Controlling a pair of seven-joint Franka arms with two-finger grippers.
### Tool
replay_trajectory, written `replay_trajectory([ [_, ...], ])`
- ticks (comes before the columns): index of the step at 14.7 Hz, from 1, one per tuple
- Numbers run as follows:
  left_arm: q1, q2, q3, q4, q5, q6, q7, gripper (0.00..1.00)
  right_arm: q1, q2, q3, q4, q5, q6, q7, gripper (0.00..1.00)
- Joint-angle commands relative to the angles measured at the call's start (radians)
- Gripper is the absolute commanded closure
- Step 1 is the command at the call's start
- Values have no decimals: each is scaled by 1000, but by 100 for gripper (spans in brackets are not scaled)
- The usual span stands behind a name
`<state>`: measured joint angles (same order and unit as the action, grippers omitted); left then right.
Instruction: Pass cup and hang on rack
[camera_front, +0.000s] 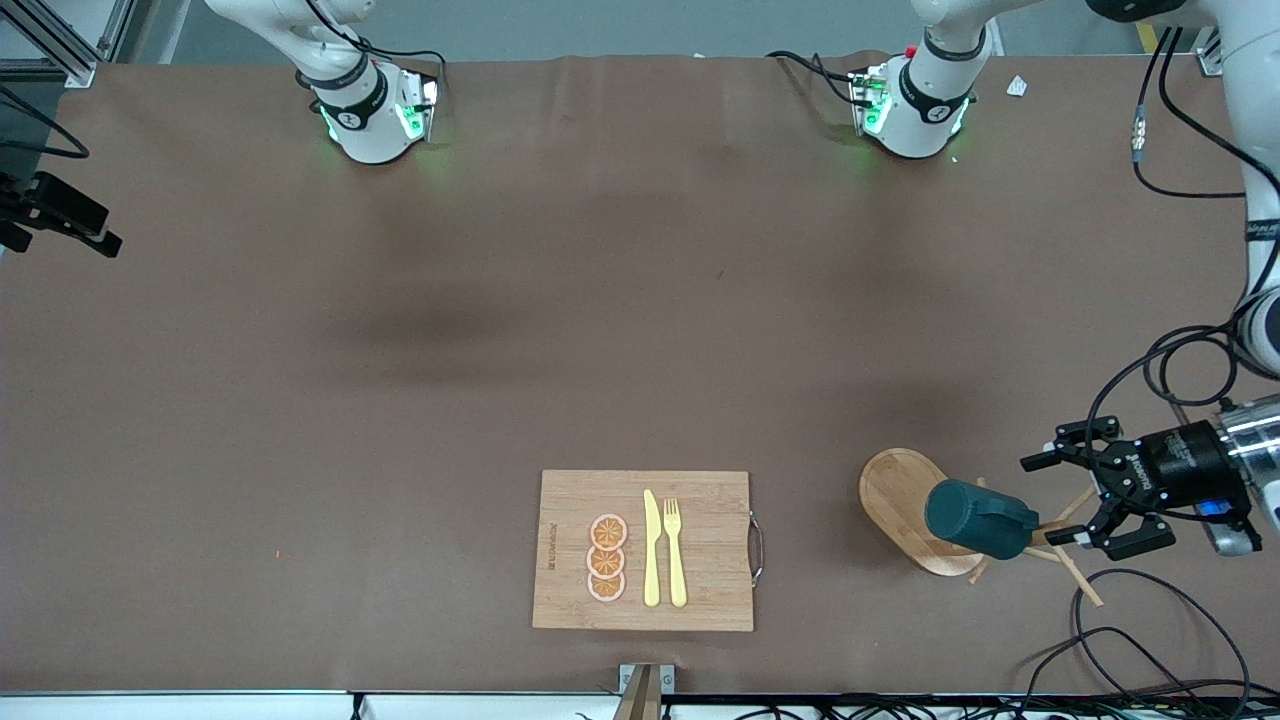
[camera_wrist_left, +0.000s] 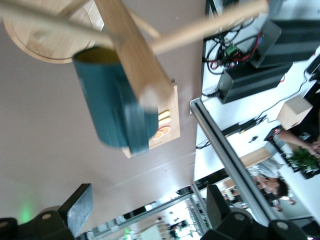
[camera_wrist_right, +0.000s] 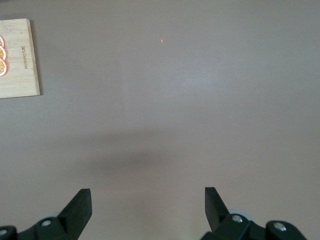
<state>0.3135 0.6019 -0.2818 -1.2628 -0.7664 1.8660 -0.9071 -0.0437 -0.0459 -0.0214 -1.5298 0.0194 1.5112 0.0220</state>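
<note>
One cup (camera_front: 978, 519) hangs on rack (camera_front: 905, 505) | left tool (camera_front: 1078, 496) wide open, empty, beside pegs: should retreat straight, avoiding them | right tool (camera_wrist_right: 147, 207) open, empty, waits

matt teal cup (camera_front: 975, 518), wooden rack (camera_front: 905, 500)

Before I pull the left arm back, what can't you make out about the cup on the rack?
- Peg through the handle: in the front view the cup covers it; in the left wrist view the rack post hides the handle.
- Rack pegs toward the open left gripper: thin, partly overlapped by its fingers.
- Right gripper, open: its wrist view shows mostly bare table; the front view doesn't show it.
</note>
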Motion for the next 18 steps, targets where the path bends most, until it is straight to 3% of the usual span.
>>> replay_trajectory([
  [1, 1, -112, 1, -23, 111, -88, -1, 0, -5, -2, 6, 7, -3, -9, 6, 0],
  [7, -7, -263, -71, -23, 460, -267, 92, 0, -5, -2, 6, 7, -1, -11, 6, 0],
  [11, -11, -341, -219, -23, 833, -318, 100, 0, -5, -2, 6, 7, -3, -9, 7, 0],
  [13, -11, -369, -255, -23, 930, -324, 141, 0, -5, -2, 6, 7, -3, -11, 6, 0],
  [16, -28, -447, -214, -55, 924, -335, 337, 0, -5, -2, 6, 7, -3, -11, 6, 0],
  [18, -126, -487, -67, -67, 912, -393, 485, 0, -5, -2, 6, 7, -3, -11, 6, 0],
])
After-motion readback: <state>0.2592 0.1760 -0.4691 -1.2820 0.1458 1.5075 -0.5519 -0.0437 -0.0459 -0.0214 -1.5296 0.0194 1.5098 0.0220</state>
